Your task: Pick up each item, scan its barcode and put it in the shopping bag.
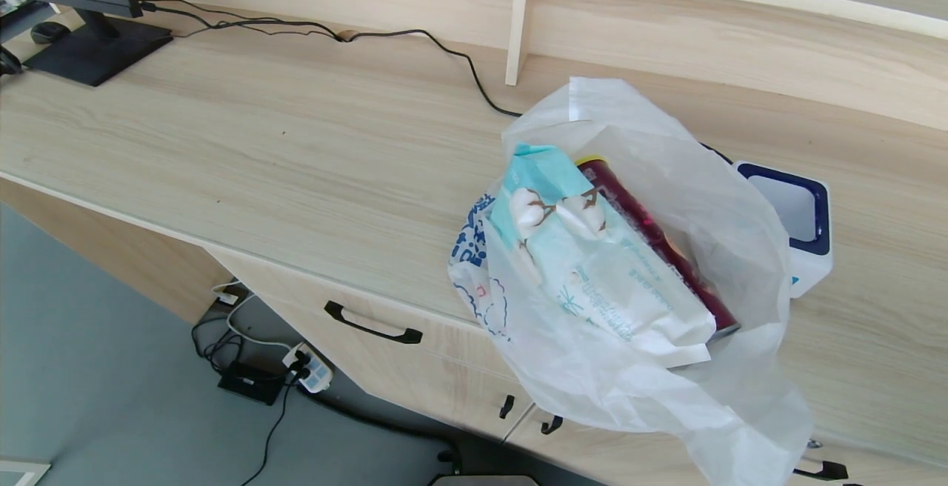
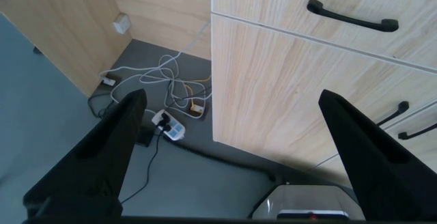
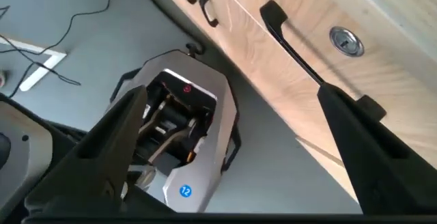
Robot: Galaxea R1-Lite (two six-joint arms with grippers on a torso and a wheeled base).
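Head view: white shopping bag (image 1: pixel 666 167) slumped at the front edge of the desk (image 1: pixel 259 152), just beside the scanner (image 1: pixel 798 213), holding a pale blue tissue pack (image 1: pixel 585 256) and a dark red canister (image 1: pixel 655 241). Left wrist view: left gripper (image 2: pixel 232 95) spread wide, empty, facing drawer fronts (image 2: pixel 307 80). Right wrist view: right gripper (image 3: pixel 231 93) equally wide apart, gripping nothing, over grey floor (image 3: pixel 89 53).

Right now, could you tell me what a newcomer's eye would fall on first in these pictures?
The white bag near the front edge of the counter stands out, with a pale blue pack and a dark red can inside. A blue-rimmed white scanner stands close behind it. Below the counter, the left gripper and the right gripper hang by the drawers, fingers open.
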